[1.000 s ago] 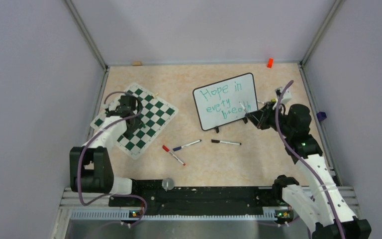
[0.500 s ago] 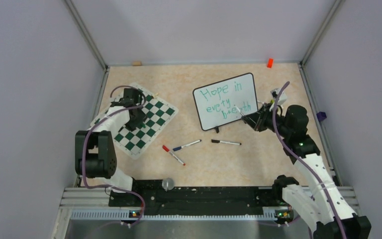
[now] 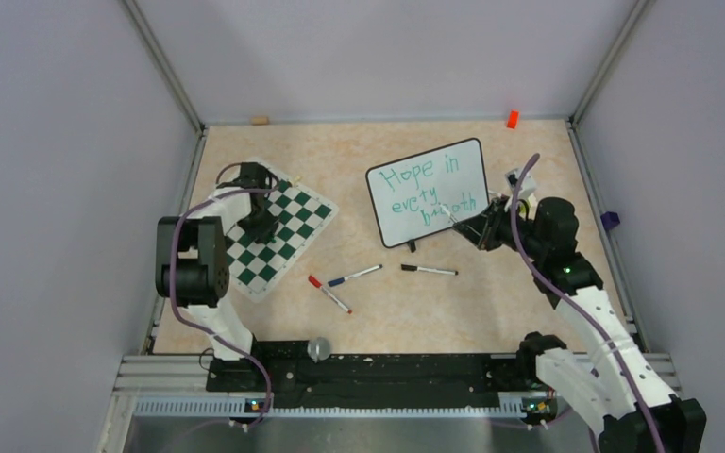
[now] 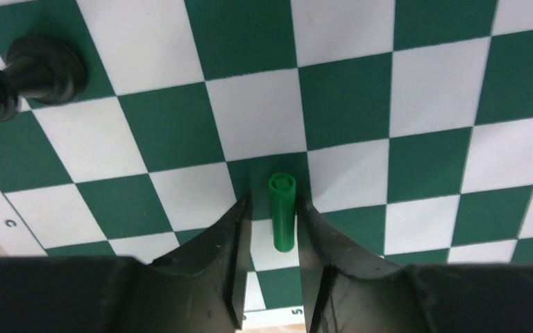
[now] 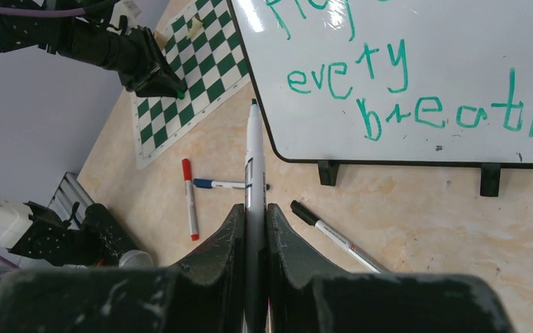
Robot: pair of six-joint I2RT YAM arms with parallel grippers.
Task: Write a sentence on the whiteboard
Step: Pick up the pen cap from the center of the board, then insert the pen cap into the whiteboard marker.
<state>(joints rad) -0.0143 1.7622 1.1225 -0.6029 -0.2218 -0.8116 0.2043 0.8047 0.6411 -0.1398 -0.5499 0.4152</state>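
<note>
Meanwhile the right gripper (image 5: 255, 211), clamped on the green marker (image 5: 255, 152), has slid leftward along the whiteboard (image 3: 401, 225), which stands mid-table with the sentence (image 3: 408, 204) "Hope in every breath" in three lines. Left of the whiteboard, the left gripper (image 4: 271, 203) has narrowed around a green cap (image 4: 282, 211) on the chessboard mat (image 4: 361, 104), a sliver of gap remaining. Bare table (image 3: 491, 302) lies before the whiteboard's feet, past three loose pens (image 3: 429, 271).
</note>
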